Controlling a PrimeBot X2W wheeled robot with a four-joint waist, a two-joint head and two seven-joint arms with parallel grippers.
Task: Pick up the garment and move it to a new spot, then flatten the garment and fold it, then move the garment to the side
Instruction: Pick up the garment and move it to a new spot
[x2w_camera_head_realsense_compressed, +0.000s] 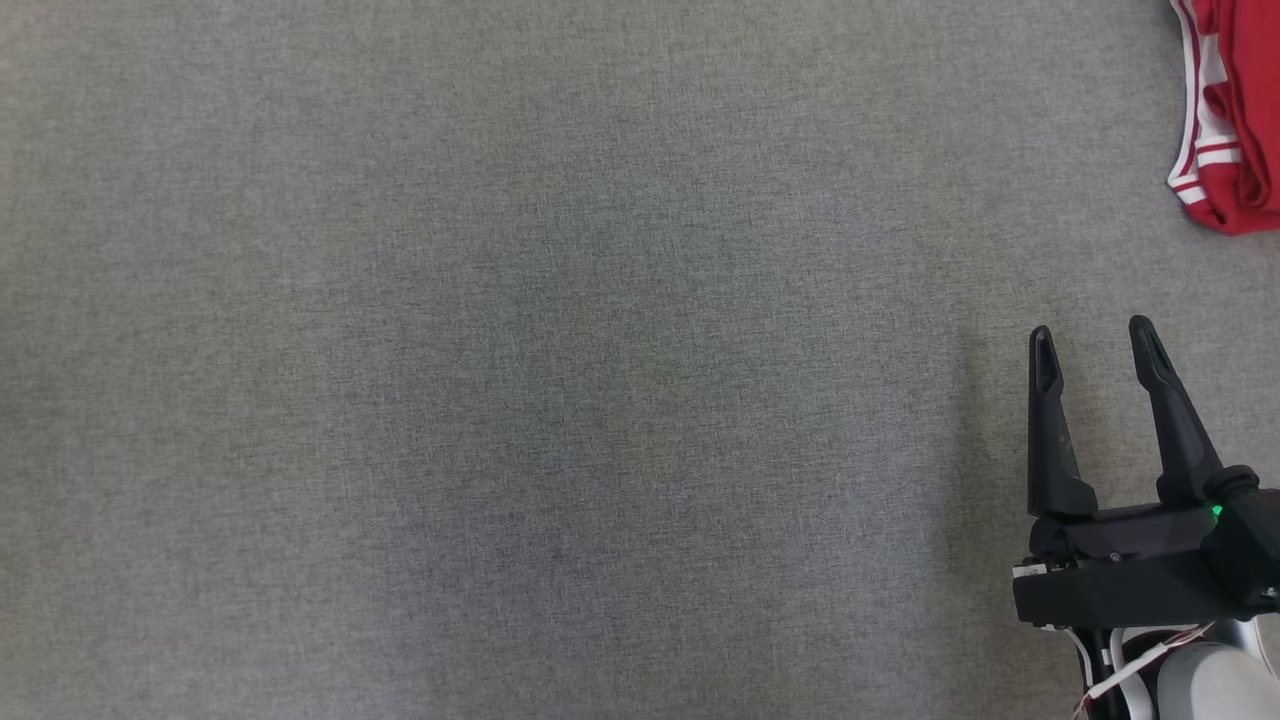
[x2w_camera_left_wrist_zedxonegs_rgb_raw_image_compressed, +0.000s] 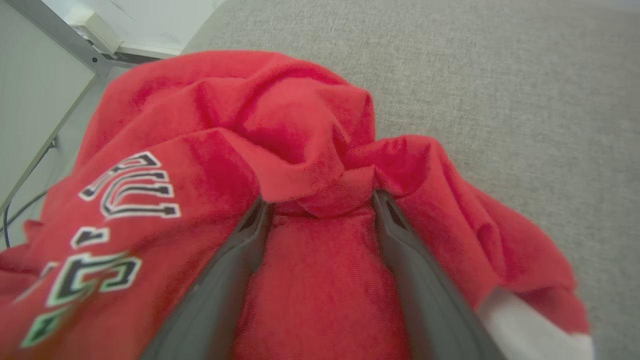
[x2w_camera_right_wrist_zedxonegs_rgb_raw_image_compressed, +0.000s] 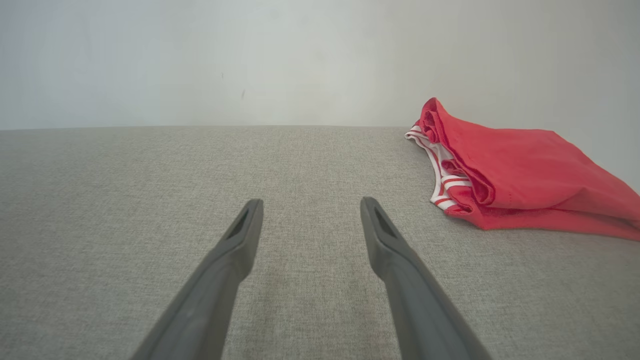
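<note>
The left gripper (x2w_camera_left_wrist_zedxonegs_rgb_raw_image_compressed: 321, 199), fingers spread, has its tips tucked under a fold of a crumpled red garment (x2w_camera_left_wrist_zedxonegs_rgb_raw_image_compressed: 300, 125) lying on the grey cloth surface (x2w_camera_left_wrist_zedxonegs_rgb_raw_image_compressed: 500, 75). The right gripper (x2w_camera_head_realsense_compressed: 1090, 330) hangs released, well apart from red white-trimmed fabric (x2w_camera_head_realsense_compressed: 1235, 110) ahead.

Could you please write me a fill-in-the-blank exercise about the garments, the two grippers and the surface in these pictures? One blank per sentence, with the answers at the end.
The folded red garment with white-striped trim lies on a fabric surface that is ____ in colour.
The right gripper is ____, with nothing between its two dark fingers.
In the left wrist view, the left gripper has its fingertips under a fold of a crumpled red garment printed with black-and-white ____.
Missing words: grey, open, letters.
</note>
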